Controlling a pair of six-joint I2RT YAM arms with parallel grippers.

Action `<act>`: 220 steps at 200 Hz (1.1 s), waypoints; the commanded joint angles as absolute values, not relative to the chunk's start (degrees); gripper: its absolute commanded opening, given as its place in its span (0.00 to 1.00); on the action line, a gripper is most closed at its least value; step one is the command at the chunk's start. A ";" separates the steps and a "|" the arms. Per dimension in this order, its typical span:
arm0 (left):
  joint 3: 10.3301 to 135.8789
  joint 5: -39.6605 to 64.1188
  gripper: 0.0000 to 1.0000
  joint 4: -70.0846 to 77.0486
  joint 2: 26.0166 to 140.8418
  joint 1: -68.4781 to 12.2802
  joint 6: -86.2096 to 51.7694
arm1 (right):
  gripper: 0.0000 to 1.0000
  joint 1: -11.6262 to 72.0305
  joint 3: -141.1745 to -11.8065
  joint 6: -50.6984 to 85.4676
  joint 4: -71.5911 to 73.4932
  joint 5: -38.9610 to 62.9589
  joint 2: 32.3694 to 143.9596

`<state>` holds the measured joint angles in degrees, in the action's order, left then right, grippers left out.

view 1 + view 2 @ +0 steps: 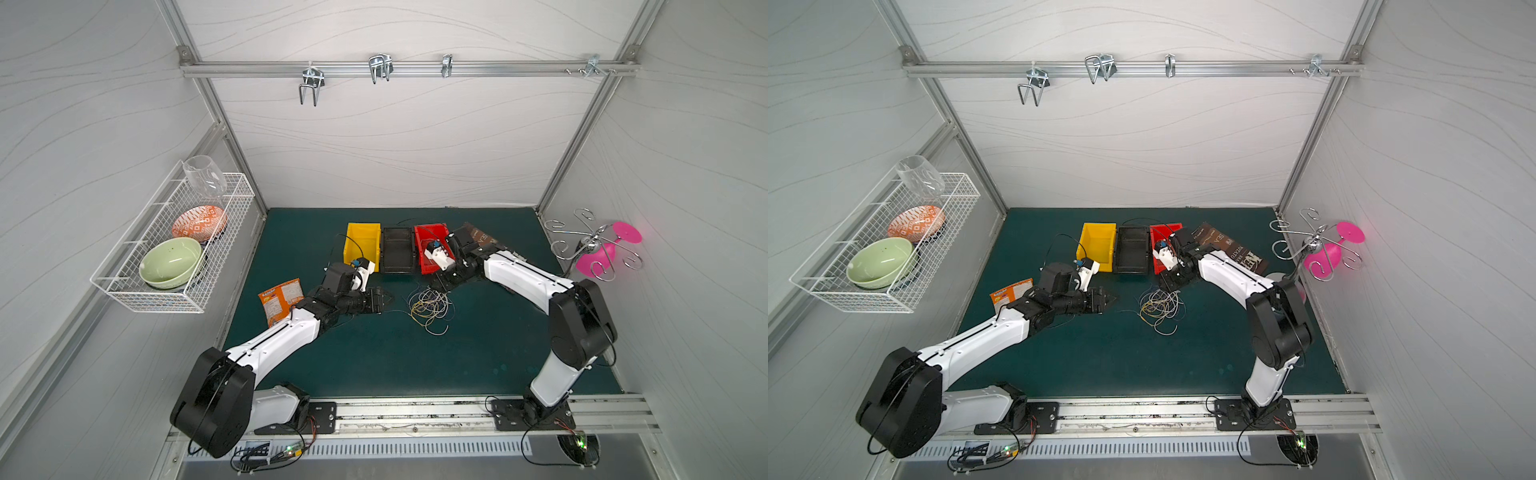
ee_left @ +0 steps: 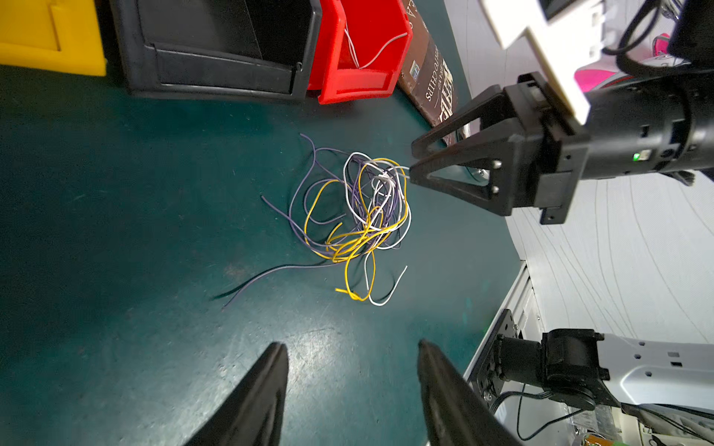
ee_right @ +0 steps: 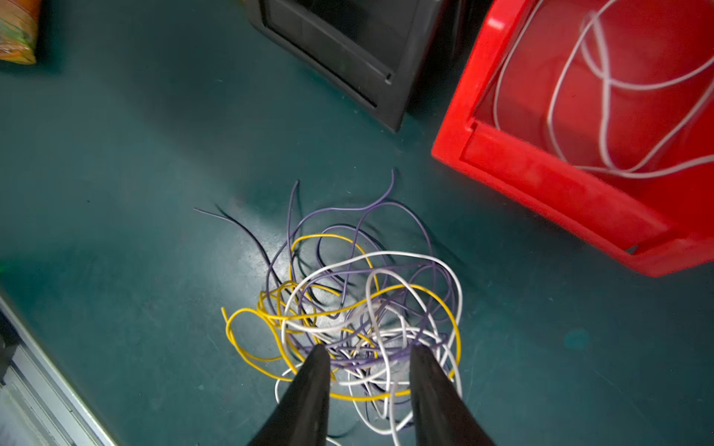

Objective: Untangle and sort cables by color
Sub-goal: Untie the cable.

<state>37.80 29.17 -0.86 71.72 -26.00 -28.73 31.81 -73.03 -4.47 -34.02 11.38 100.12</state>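
1. On the table [image 1: 374, 365], one loose clump of cables [image 1: 430, 309]: white, yellow & purple-dark strands looped thru each other. Just in front of the red bin [image 3: 548, 177] & black bin [image 1: 399, 249], betw. both sets of fingers. A few white strands already inside the red bin.
2. Right fingers [image 2: 413, 170] down at the clump's bin-side edge, part open, straddling several white & purple strands in the right wrist view. Gap visible betw. them, so no firm pinch on anything as far as can be told.
3. Left fingers [image 1: 385, 297] abt half open, empty, low over the table. Beside the clump but apart from it, w/ only one dark stray end reaching that way.
4. Handling, as a guess: very light, thin, limp yet springy, smooth-jacketed. Likely to slip out of a loose pinch or drag the whole clump along. Best taken at a free end or an outer loop of one colour, w/ the other fingers pinning the rest.
5. No single long axis: a roughly round heap. Free ends fanning out: purple tips toward the bins, a dark tail toward the left fingers, white + yellow ends away from the bins.
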 commanded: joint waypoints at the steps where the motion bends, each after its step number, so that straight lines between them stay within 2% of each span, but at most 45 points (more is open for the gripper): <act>1: 38.14 29.20 0.58 1.40 70.78 -26.26 -28.39 | 0.37 32.44 -74.56 -4.66 -35.06 9.54 101.64; 31: 38.32 29.48 0.57 1.41 70.60 -26.24 -28.48 | 0.35 32.52 -74.65 -4.37 -34.10 8.83 102.98; 60: 38.24 29.43 0.57 1.32 70.17 -26.26 -28.39 | 0.26 32.51 -74.53 -4.31 -34.11 8.95 103.62; 85: 38.00 29.42 0.57 1.32 69.61 -26.27 -28.13 | 0.23 32.65 -74.44 -4.31 -34.11 9.25 104.24; 94: 37.84 29.27 0.57 1.32 69.24 -26.27 -28.05 | 0.19 32.69 -74.60 -4.52 -34.29 9.34 104.57; 112: 37.71 29.21 0.58 1.30 68.47 -26.21 -27.75 | 0.00 32.91 -75.37 -4.57 -35.01 9.77 103.75; 131: 37.40 29.14 0.58 2.01 67.40 -26.23 -26.93 | 0.00 33.82 -76.35 -4.77 -36.26 10.43 100.02; 163: 36.87 27.22 0.68 4.45 65.12 -26.27 -25.43 | 0.00 35.63 -78.00 -3.85 -37.94 13.29 90.53; 185: 36.80 26.75 0.71 7.91 64.00 -26.21 -24.89 | 0.00 36.11 -79.82 -2.58 -38.65 17.19 85.43; 220: 37.24 31.15 0.75 17.71 63.19 -26.27 -25.29 | 0.00 36.50 -82.99 -0.86 -37.79 20.84 80.65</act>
<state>36.51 28.18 6.81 64.25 -26.00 -26.09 36.05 -81.43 -2.76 -36.60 16.58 82.48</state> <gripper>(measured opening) 0.742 0.042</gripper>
